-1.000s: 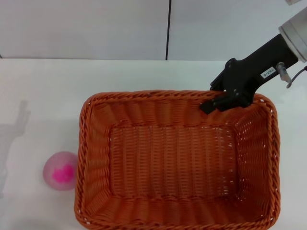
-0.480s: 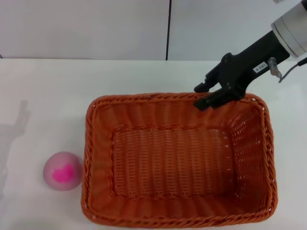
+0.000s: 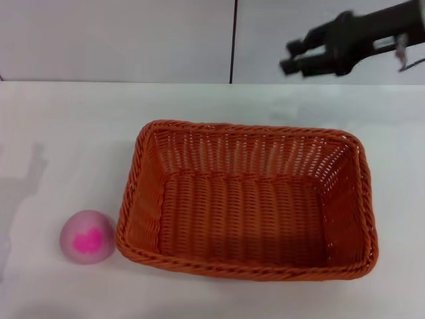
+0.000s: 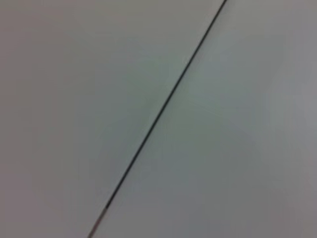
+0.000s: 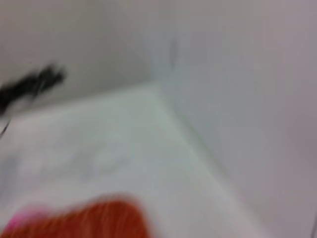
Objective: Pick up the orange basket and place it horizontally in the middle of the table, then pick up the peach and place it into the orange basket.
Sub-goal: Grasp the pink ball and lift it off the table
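Note:
The orange basket (image 3: 247,199) rests flat on the white table (image 3: 66,126), its long side running left to right, with nothing inside. The peach (image 3: 87,236) sits on the table just off the basket's left end, almost touching the rim. My right gripper (image 3: 290,56) hangs open and free in the air above the table's far edge, well clear of the basket's far right corner. A blurred piece of the basket (image 5: 94,220) and a sliver of the pink peach (image 5: 22,218) show in the right wrist view. My left gripper shows blurred at the left of the right wrist view.
A pale wall with a dark vertical seam (image 3: 233,40) stands behind the table. Only a blurred wall seam (image 4: 158,114) shows in the left wrist view. Bare tabletop lies left of the peach and behind the basket.
My right gripper has let go of the basket's far right rim and risen up and back. The basket has dropped flat onto the table.

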You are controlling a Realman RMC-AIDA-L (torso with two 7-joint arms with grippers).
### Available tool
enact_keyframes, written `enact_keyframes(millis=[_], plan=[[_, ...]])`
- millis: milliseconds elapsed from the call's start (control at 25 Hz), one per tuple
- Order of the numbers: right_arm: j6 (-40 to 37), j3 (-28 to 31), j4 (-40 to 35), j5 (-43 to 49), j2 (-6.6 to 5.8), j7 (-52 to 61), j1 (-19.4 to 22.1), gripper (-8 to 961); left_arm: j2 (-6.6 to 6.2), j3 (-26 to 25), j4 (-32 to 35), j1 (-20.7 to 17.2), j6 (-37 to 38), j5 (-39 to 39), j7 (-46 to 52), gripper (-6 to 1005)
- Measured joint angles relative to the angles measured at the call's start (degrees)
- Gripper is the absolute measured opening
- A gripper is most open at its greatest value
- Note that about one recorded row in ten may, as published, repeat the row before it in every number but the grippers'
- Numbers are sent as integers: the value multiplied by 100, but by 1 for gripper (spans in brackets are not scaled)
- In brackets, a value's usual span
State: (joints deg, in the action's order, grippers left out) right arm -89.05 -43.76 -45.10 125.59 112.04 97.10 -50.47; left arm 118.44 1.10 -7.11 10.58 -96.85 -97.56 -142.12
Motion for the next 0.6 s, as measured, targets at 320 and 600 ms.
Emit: enact_keyframes(millis=[320,600], plan=[[308,522,-23,-3591,432,-1781,1830,405,-36,1071,962,-88,-165,2,513,840],[26,599,1093,-5833,664,-3270,2940,406,-190,2386,2362,-413,72,33,1530,836]])
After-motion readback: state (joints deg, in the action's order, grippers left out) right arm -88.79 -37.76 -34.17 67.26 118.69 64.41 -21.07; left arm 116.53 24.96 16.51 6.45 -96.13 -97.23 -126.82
